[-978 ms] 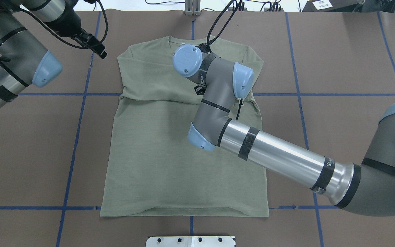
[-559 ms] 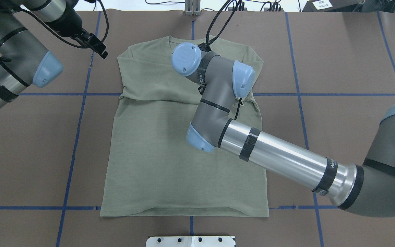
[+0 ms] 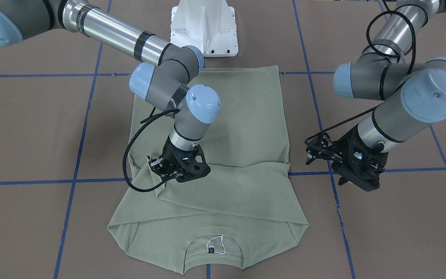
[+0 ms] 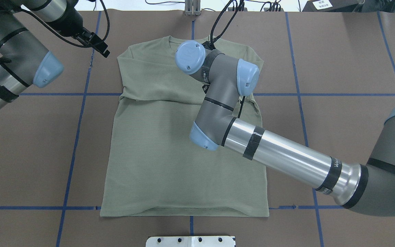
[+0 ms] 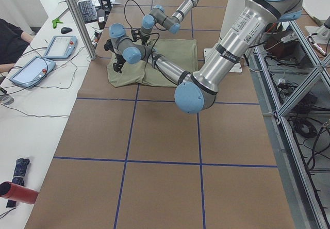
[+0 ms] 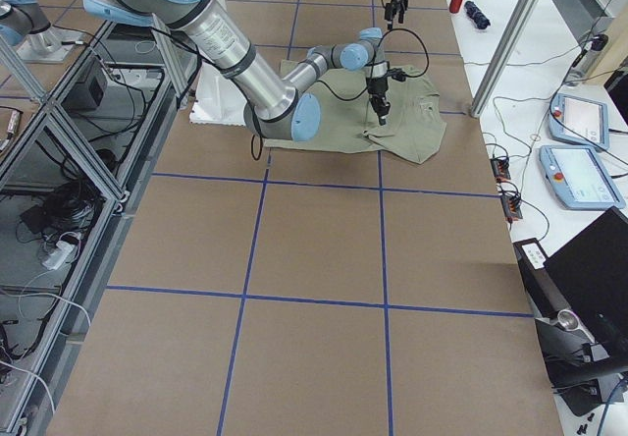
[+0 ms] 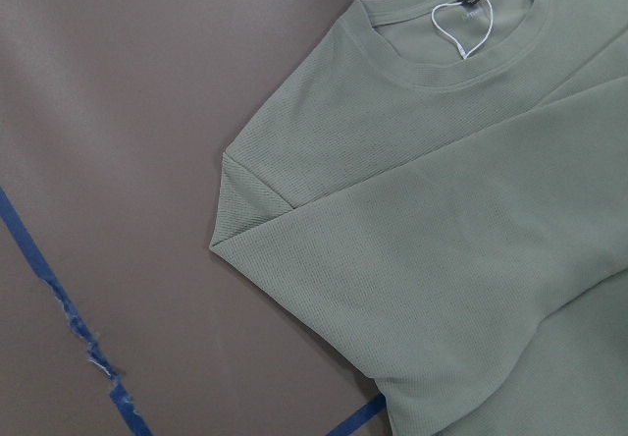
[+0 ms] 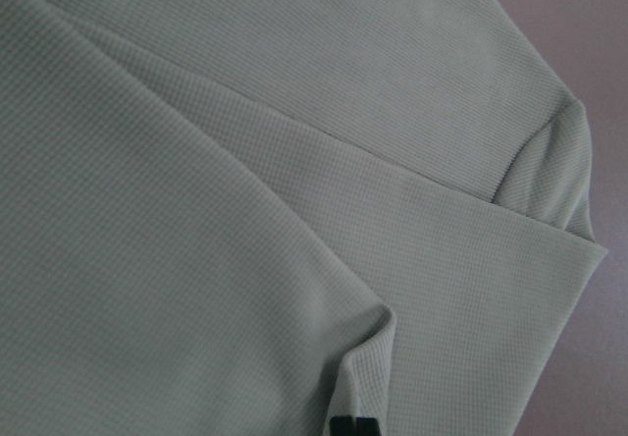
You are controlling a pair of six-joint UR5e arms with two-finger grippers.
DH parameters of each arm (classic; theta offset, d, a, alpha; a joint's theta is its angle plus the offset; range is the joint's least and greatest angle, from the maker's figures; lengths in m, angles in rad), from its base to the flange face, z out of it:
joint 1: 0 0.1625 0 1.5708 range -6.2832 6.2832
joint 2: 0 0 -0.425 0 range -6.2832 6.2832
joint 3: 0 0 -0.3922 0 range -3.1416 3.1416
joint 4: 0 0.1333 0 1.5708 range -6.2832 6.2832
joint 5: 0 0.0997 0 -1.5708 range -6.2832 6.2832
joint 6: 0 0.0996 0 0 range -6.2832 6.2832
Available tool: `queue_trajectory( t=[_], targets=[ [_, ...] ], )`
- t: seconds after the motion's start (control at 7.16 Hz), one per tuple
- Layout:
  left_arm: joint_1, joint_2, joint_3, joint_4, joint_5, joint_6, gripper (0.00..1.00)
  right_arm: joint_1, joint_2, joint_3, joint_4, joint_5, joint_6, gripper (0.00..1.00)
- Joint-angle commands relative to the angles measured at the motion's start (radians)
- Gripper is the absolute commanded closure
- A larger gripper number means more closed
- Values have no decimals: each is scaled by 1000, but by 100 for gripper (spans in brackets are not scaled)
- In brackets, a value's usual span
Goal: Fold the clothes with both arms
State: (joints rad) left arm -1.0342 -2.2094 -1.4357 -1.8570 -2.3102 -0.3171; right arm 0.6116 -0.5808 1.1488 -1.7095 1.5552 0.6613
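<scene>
Shirt [image 4: 170,154], sage-green: 1. Robot arms: 2, namely left arm [image 4: 15,51] and right arm [image 4: 286,157]. Pairs of jaws: 2. White pedestal base [image 3: 203,27]: 1. Desk [image 4: 348,61]: 1.

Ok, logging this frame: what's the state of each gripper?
Left gripper: holds nothing; open or closed unclear.
Right gripper: down on shirt; grip unclear.

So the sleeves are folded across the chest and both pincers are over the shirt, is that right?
Not quite: only the right pincer is over the shirt; the left pincer is over bare table beside it, per the front-facing view.
</scene>
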Motion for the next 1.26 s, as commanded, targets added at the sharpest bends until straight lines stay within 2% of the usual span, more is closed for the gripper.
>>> queue_trajectory(
  t=[0.0, 0.14, 0.56, 0.7, 0.84, 0.98, 1.12],
  targets=[
    [2, -3, -8, -1, 0, -25, 0, 45, -78, 73, -4, 2, -86, 100],
    [5, -3, -17, -1, 0, -30, 0, 59, -133, 119, 1, 2, -126, 100],
    [5, -3, -29, -1, 5, -31, 0, 69, -162, 124, 10, -1, -155, 100],
    [5, -3, -29, -1, 6, -31, 0, 69, -163, 124, 16, -1, -140, 6],
    [5, -1, -34, -1, 8, -31, 0, 71, -166, 123, 89, 5, -117, 0],
    [2, 2, -58, 2, 12, -34, 0, 80, -165, 123, 134, 82, -76, 0],
    [5, 43, -119, 2, 14, -110, 0, 95, -184, 158, 193, 205, 34, 0]
  ],
)
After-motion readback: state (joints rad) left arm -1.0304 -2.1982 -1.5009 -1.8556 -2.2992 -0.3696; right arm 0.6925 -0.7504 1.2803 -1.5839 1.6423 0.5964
